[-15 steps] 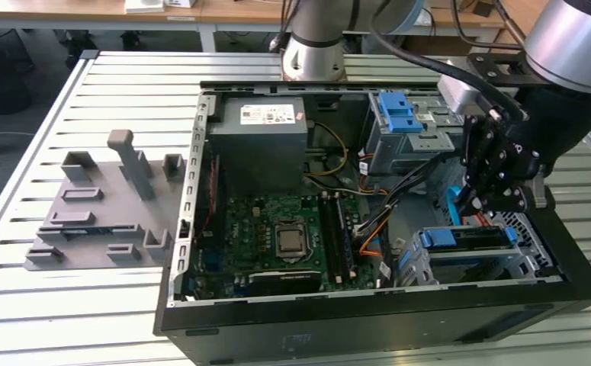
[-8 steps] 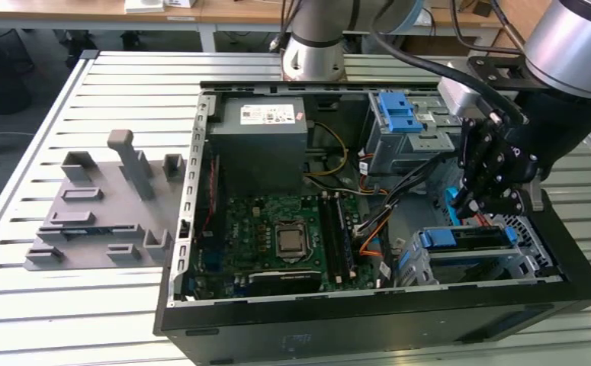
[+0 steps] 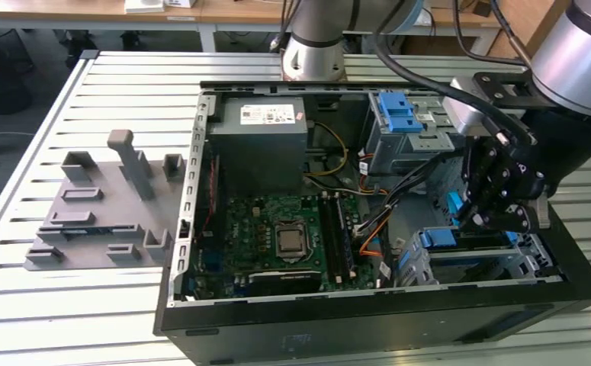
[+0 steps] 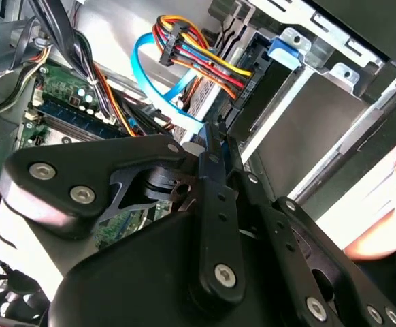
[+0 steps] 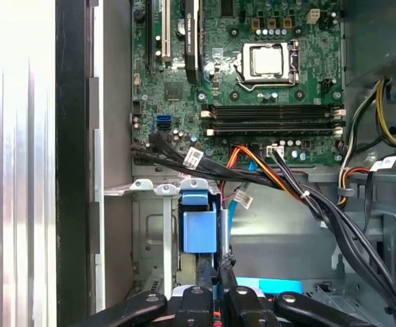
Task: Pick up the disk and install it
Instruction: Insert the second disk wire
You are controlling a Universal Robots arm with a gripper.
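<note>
An open computer case [image 3: 377,320] lies on a slatted table [image 3: 30,305], toward the exterior view's right. To the case's left, on the same table, sits a holder fixture [image 3: 102,213] with upright posts. Inside the case, the motherboard [image 3: 285,236] lies on the floor at the near left, with the power supply box [image 3: 264,126] just behind it at the far side. Right of the power supply stands a drive bay [image 3: 407,130] topped by a latch piece [image 3: 397,110]. Cables [image 3: 377,191] run between that bay and the motherboard (some trailing toward the near right). The gripper [image 3: 499,217] hangs over the near-right drive cage [image 3: 478,255], the arm's base [image 3: 316,46] beyond the case's far wall.
</note>
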